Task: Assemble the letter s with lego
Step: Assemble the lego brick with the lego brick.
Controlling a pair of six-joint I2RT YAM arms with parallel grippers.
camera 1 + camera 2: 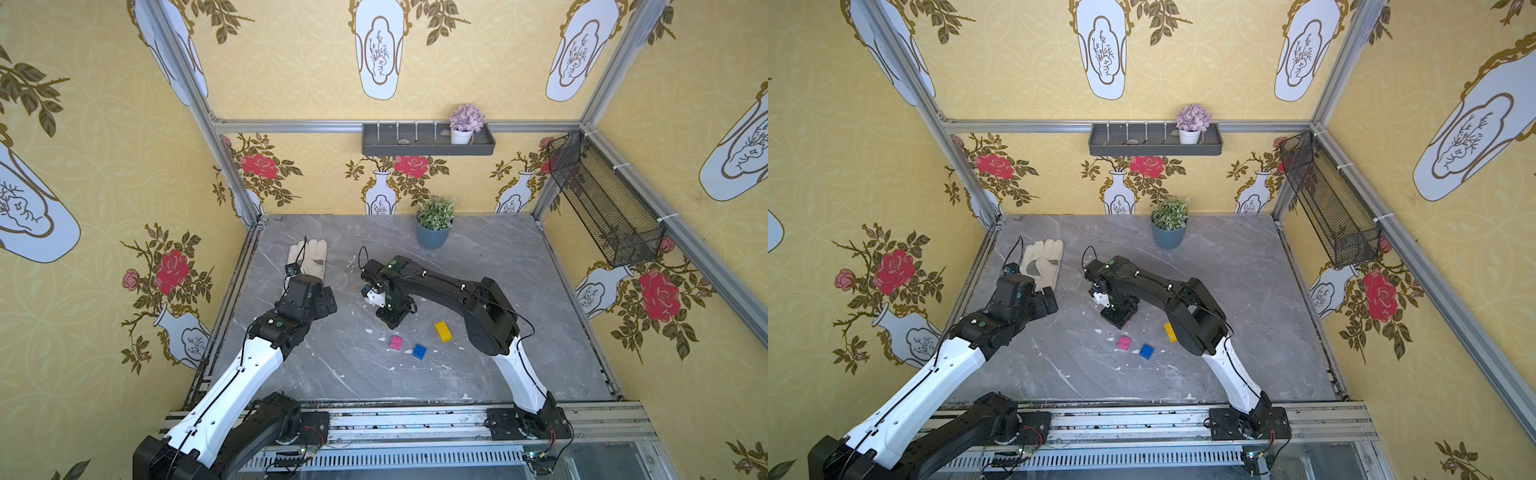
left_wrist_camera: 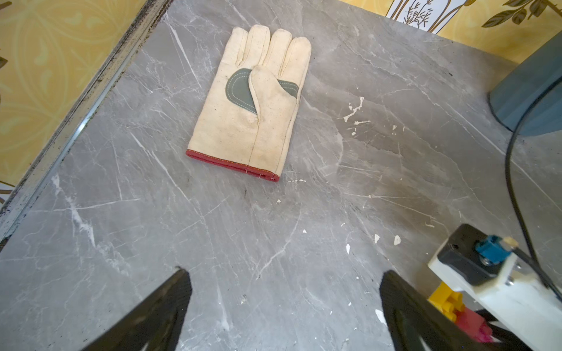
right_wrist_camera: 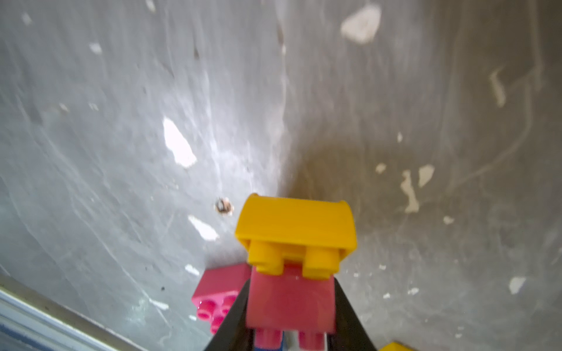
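My right gripper [image 3: 290, 291] is shut on a pink brick [image 3: 290, 301] with a yellow brick [image 3: 296, 228] joined to its far end, held just above the table. Both top views show this gripper [image 1: 392, 321] pointing down, hiding its bricks. Right beside it lies a loose pink brick [image 1: 396, 343], then a blue brick [image 1: 419, 351] and a loose yellow brick [image 1: 443, 331]. The arm half covers that yellow brick [image 1: 1170, 331] in a top view. My left gripper [image 2: 282, 273] stands open over bare table, left of the bricks, near the glove.
A cream work glove [image 1: 309, 257] lies flat at the back left of the grey marble table [image 1: 519, 332]. A potted plant [image 1: 433, 224] stands at the back middle. Walls close the table on three sides; a wire basket [image 1: 602, 208] hangs on the right wall.
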